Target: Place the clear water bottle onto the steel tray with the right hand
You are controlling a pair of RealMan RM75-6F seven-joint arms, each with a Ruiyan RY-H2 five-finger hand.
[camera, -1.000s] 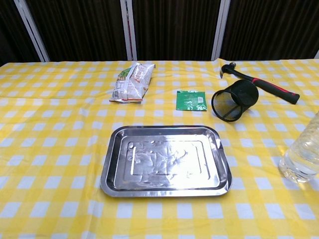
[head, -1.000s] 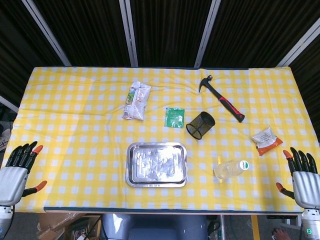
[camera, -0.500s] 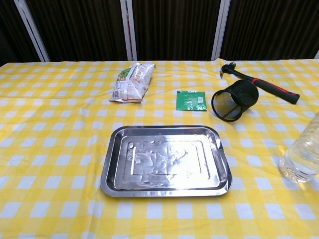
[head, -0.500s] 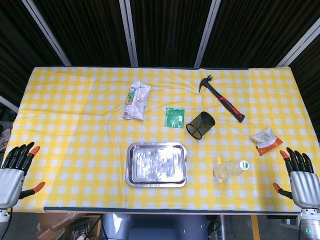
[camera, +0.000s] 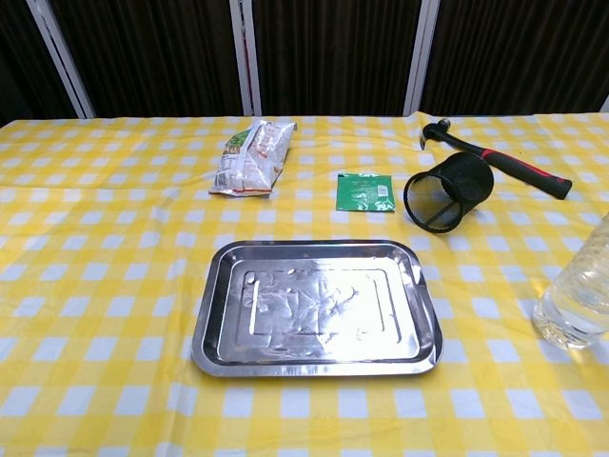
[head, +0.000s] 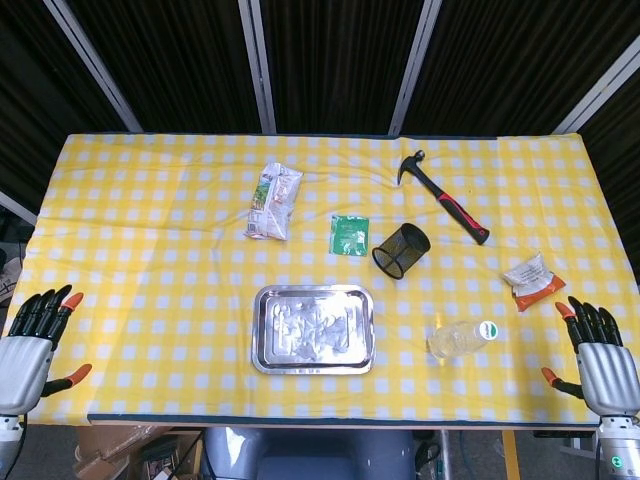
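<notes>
Your right robot hand (head: 603,362) has crept a little up and inward from the lower right corner of the head view since a second ago, while your left robot hand (head: 27,344) stays where it was at the lower left edge. Both are released, fingers spread and holding nothing, and both hover above the desk (head: 150,250) near its side edges. Nothing on the desk has shifted.

The water bottle (head: 462,339) stands upright at lower right of centre, cap on top, just to the right of the steel tray (head: 313,329) and apart from it. In the chest view only its clear base (camera: 577,302) shows at the right edge, so you probably cannot judge how it stands from there. The tray (camera: 317,307) is bare.

A yellow and white checked cloth covers the desk. Further up the head view lie a white snack bag (head: 273,202), a green packet (head: 349,235), a black mesh cup (head: 401,250) tipped over, and a hammer (head: 445,197) with a red and black handle. An orange and white packet (head: 532,280) lies near the right edge. Dark panels with pale frames stand behind.
</notes>
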